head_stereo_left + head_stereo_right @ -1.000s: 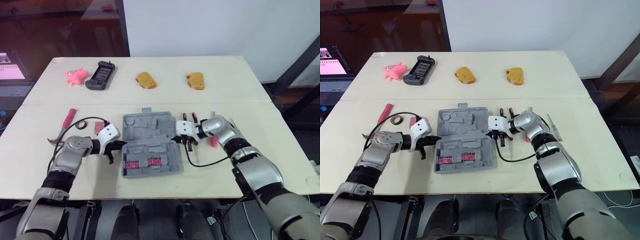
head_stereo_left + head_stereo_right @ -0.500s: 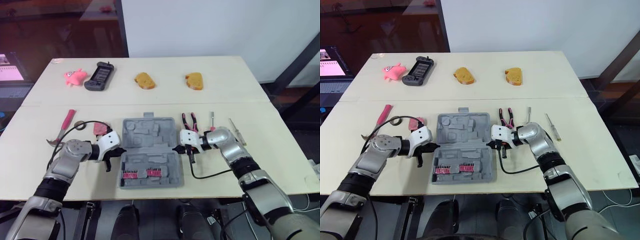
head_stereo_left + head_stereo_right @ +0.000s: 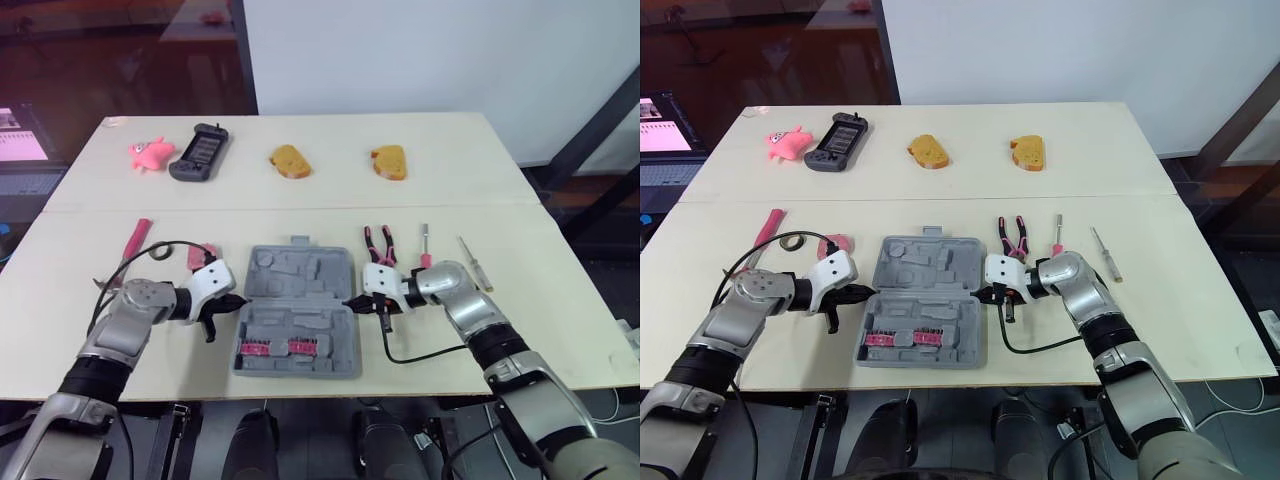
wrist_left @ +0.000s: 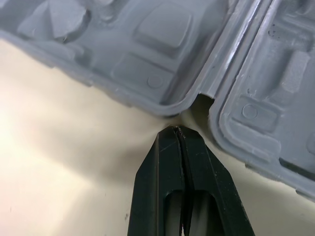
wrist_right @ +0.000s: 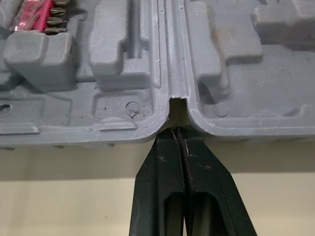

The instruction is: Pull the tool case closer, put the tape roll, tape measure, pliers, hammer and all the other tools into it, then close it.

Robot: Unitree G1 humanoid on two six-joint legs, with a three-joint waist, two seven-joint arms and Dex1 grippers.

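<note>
Grey tool case, open flat, moulded recesses, red bit rack

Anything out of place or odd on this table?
Yes: along the far edge lie a pink toy, a handheld game console and two bread slices, none of them tools. The open tool case looks undamaged.

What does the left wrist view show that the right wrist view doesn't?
Left wrist view, not the right: the left gripper, fingers shut, its tip at the hinge notch on one side of the tool case. Right wrist view, not the left: the right gripper, also shut, at the hinge notch on the opposite side, plus a red strip of screwdriver bits seated in one half. Shared: the open grey case with its moulded recesses, lying on the pale table.
</note>
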